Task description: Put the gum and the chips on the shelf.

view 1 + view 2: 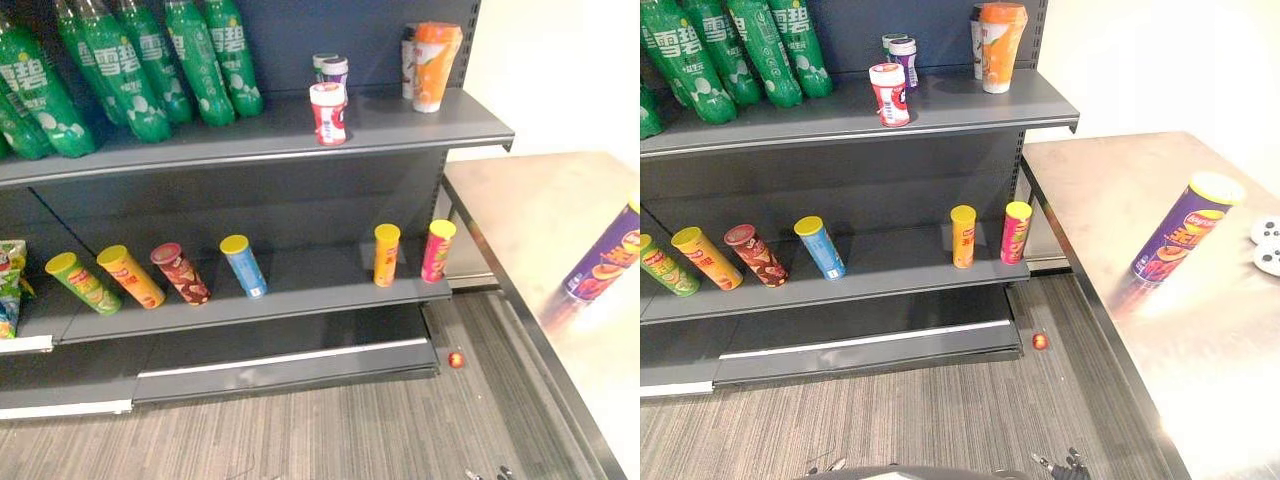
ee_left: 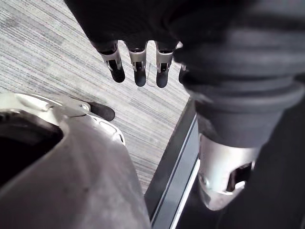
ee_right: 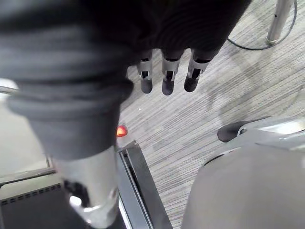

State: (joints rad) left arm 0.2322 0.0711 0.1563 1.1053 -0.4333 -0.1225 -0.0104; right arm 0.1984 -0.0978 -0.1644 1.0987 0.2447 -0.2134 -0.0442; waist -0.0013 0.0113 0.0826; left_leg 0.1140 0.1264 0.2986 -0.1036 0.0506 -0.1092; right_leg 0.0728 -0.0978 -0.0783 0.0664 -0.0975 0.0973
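A purple chips can (image 1: pixel 1185 232) stands tilted on the metal table (image 1: pixel 1110 200) to the right of the shelf. On the top shelf (image 1: pixel 400 125) a red and white gum bottle (image 1: pixel 328 113) stands in front of two more gum bottles (image 1: pixel 333 68). My left hand (image 2: pixel 138 64) hangs over the carpet with straight fingers and holds nothing. My right hand (image 3: pixel 167 78) hangs the same way, open and empty, low beside the shelf base. Both hands are far below the can and the gum.
Green soda bottles (image 1: pixel 150 70) and an orange bottle (image 1: pixel 435 65) fill the top shelf. Several chips cans (image 1: pixel 245 265) stand on the middle shelf. A small red thing (image 1: pixel 456 360) lies on the carpet. Two white round things (image 1: pixel 1268 245) sit at the table's right edge.
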